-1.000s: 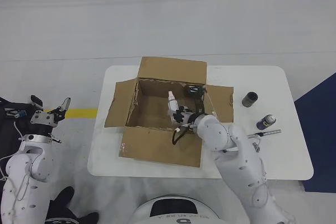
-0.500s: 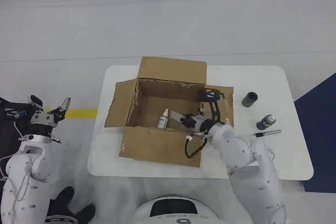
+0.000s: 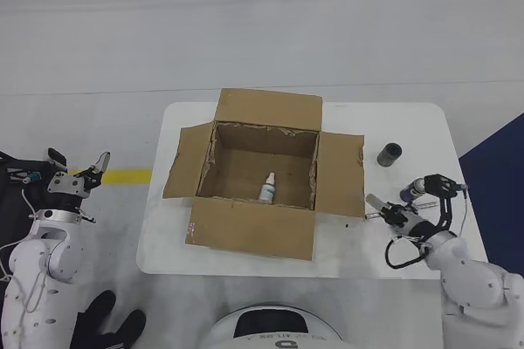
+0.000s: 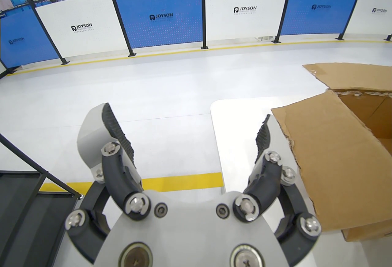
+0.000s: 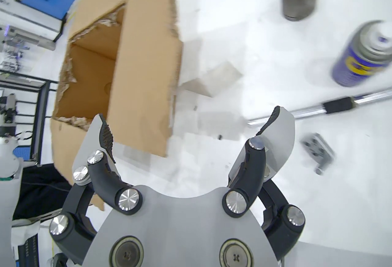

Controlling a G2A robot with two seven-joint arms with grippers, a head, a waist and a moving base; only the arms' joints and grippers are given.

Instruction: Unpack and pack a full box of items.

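Note:
An open cardboard box point(image 3: 251, 229) stands in the middle of the white table point(image 3: 170, 253). Inside it a small white bottle point(image 3: 267, 188) lies on the floor of the box. My right gripper point(image 3: 409, 197) hangs open and empty over the table to the right of the box, close above a blue spray can point(image 3: 414, 188). In the right wrist view the right gripper point(image 5: 191, 122) has the box's flap point(image 5: 144, 66) on one side and the spray can point(image 5: 361, 56) on the other. My left gripper point(image 3: 79, 166) is open, off the table's left edge.
On the table right of the box stand a black cylinder point(image 3: 389, 154) and, in the right wrist view, a metal rod with a black block point(image 5: 337, 105) and a small metal bracket point(image 5: 317, 151). The left gripper point(image 4: 186, 118) points forward past the table's left edge.
My right gripper let go of the white bottle inside the box, then drew back out and to the right over the table. The left arm has not moved.

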